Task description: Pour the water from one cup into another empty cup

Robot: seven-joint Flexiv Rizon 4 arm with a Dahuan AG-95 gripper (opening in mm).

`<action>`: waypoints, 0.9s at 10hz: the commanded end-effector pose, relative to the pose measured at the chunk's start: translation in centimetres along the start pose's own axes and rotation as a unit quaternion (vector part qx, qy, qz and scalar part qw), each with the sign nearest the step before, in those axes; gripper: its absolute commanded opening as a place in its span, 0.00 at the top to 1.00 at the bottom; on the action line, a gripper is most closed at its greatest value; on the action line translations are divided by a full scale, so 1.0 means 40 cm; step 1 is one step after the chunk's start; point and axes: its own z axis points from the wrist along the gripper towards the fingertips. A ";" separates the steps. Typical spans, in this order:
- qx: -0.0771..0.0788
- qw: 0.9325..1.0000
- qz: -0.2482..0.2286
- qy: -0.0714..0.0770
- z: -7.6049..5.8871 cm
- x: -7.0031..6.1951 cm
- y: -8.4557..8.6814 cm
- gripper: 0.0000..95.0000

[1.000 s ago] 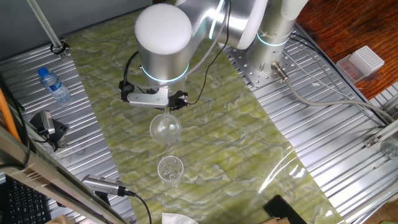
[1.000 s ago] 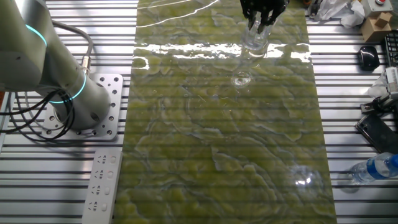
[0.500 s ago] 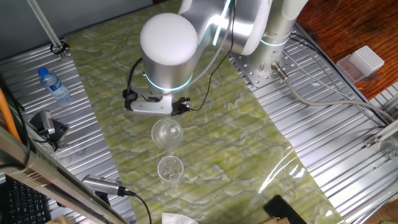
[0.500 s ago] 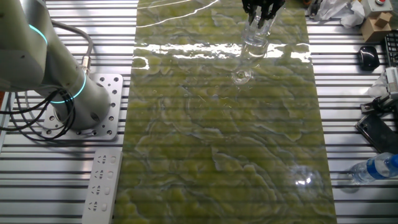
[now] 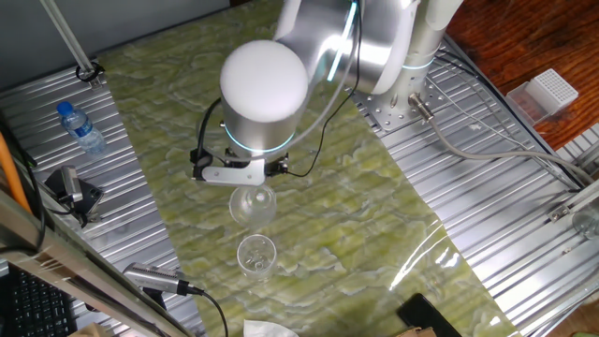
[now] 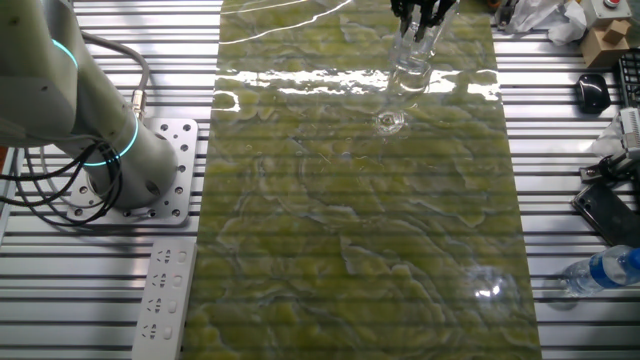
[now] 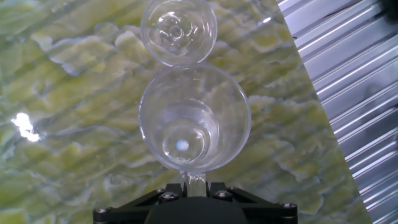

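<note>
Two clear glass cups sit close together on the green marbled mat (image 5: 374,201) in one fixed view: the held cup (image 5: 252,203) hangs just below the arm's black gripper (image 5: 245,174), and the empty cup (image 5: 255,255) stands upright on the mat just in front of it, nearer the camera. The arm's big white joint hides most of the fingers here, so their grip is hard to read from this side. A blue-capped plastic bottle (image 5: 80,127) lies well apart on the ribbed metal table (image 5: 505,201). From the other fixed view, the gripper (image 6: 421,18) is at the far end of the mat (image 6: 350,200), clasping the held cup (image 6: 410,60) from above; that cup looks tilted, and the empty cup (image 6: 390,122) shows as a faint ring just below it. The bottle (image 6: 605,268) rests at the right edge. Looking along the fingers in the hand view, the gripper (image 7: 194,186) pinches the base of the held cup (image 7: 194,118), whose mouth opens toward the camera. A little water (image 7: 186,134) pools inside it, barely visible. The empty cup (image 7: 178,30) lies just beyond the held cup's rim, their edges overlapping in this view.
</note>
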 end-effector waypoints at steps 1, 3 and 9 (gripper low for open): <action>0.003 1.000 -0.003 0.005 -0.004 -0.003 0.003 1.00; 0.009 1.000 -0.003 0.015 -0.007 -0.012 0.008 1.00; 0.017 1.000 0.001 0.024 -0.018 -0.029 0.008 1.00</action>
